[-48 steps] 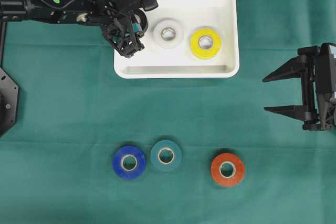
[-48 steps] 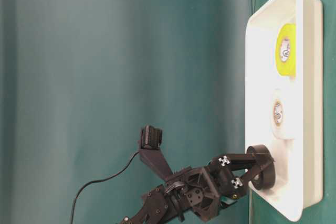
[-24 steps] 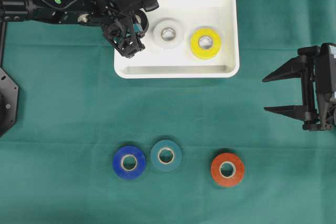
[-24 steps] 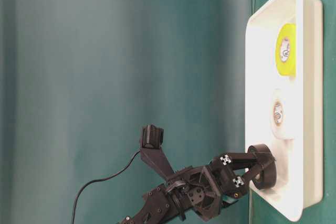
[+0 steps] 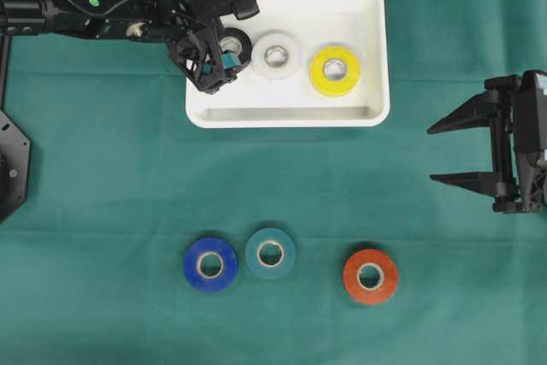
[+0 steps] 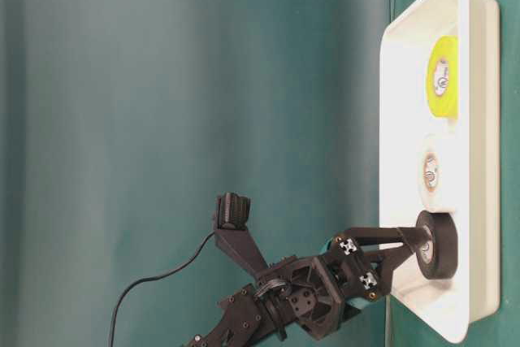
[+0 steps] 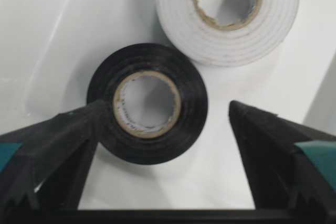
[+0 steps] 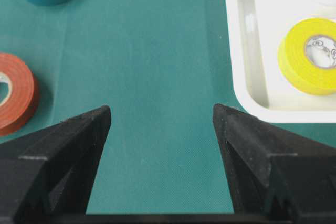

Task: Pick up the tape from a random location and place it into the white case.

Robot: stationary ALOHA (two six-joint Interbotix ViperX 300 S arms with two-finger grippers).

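Observation:
A black tape (image 7: pixel 195 113) is in the left end of the white case (image 5: pixel 286 115), beside a white tape (image 7: pixel 226 45). My left gripper (image 7: pixel 167 107) stands open over it. One finger (image 7: pixel 73 135) overlaps the roll's left edge, and the other stands well apart from it. From above, the black tape (image 5: pixel 242 40) shows next to the left gripper (image 5: pixel 222 61). At table level the black tape (image 6: pixel 439 243) sits just past the left gripper (image 6: pixel 410 254), inside the case rim (image 6: pixel 390 119). My right gripper (image 5: pixel 431 155) is open and empty over the green cloth, right of the case.
A yellow tape (image 5: pixel 335 70) and the white tape (image 5: pixel 274 55) lie in the case. Blue (image 5: pixel 210 264), teal (image 5: pixel 271 253) and red (image 5: pixel 370 276) tapes lie on the cloth near the front. The right wrist view has the red tape (image 8: pixel 16 98) at left and the case rim (image 8: pixel 239 51) at right.
My left gripper's jaws have gone from shut on the black tape to wide open. The roll now rests free in the case, a little nearer the white tape. The right arm is unmoved.

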